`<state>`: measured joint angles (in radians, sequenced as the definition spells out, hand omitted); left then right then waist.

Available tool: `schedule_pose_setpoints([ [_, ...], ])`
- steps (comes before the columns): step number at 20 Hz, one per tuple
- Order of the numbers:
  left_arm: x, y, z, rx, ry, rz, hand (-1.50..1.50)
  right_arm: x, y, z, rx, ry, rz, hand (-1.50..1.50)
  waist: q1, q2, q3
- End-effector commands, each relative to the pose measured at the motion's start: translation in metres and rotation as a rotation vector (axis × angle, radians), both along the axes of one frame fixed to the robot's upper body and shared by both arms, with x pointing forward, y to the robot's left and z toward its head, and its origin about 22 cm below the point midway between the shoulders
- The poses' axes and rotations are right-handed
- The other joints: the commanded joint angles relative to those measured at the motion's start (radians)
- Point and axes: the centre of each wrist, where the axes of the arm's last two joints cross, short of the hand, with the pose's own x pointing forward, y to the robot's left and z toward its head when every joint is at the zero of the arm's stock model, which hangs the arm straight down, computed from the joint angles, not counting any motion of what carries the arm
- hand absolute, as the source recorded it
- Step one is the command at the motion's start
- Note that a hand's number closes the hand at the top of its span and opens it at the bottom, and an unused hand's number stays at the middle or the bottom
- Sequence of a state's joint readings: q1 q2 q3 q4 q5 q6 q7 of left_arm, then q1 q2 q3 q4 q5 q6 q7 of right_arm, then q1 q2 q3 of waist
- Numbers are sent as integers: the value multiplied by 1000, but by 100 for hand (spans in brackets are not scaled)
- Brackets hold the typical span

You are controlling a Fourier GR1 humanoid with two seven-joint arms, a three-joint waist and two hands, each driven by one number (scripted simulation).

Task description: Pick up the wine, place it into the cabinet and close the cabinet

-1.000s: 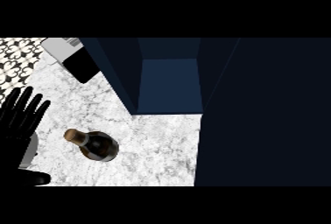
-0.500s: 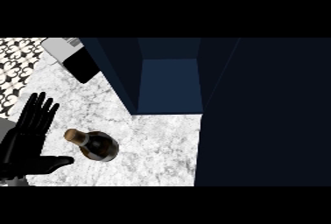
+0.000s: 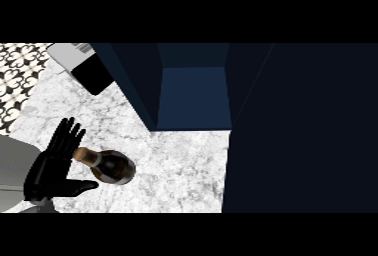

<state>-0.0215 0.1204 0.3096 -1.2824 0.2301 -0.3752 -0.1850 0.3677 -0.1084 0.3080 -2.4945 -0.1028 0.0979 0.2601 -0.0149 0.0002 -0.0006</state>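
Dark round wine bottle (image 3: pixel 111 166) with tan cork top, stood on speckled white marble counter (image 3: pixel 177 160), black left hand (image 3: pixel 53 167) just beside, fingers straight and spread, open dark blue cabinet (image 3: pixel 190 95) behind.

One wine bottle (image 3: pixel 111 166), one open cabinet (image 3: pixel 193 95), one hand (image 3: pixel 53 167), one marble counter (image 3: pixel 177 170)

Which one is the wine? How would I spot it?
Start at the big dark blue cabinet, standing open at the top. Come down and to the left across the white marble counter. The wine is the dark, round bottle with a tan cork top, right beside the black left hand.
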Motion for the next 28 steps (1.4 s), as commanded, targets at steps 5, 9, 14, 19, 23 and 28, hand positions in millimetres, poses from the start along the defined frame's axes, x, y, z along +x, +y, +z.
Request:
schedule_pose_setpoints([
  [5, -6, -3, -54, -77, 15, -102, -150, -21, -7, 28, 57, -37, 50, -150, 3, 1, 0],
  [9, 8, 7, -60, -131, 41, -113, -150, -19, -4, 26, 50, -43, 53, -150, -3, 1, -1],
  [14, 7, -13, -73, -168, 65, -167, -150, -11, -4, 18, 49, -39, 46, -150, 6, 0, 0],
  [19, 9, -10, -89, -220, 76, -143, -150, -20, -11, 22, 53, -44, 35, -150, -2, 1, 0],
  [23, 9, -24, -104, -273, 72, -95, -150, -10, -5, 11, 59, -41, 41, -150, -8, 5, -2],
  [28, 5, -18, -109, -278, 47, -109, -150, -19, -4, 20, 51, -29, 41, -150, -4, 4, -2],
])
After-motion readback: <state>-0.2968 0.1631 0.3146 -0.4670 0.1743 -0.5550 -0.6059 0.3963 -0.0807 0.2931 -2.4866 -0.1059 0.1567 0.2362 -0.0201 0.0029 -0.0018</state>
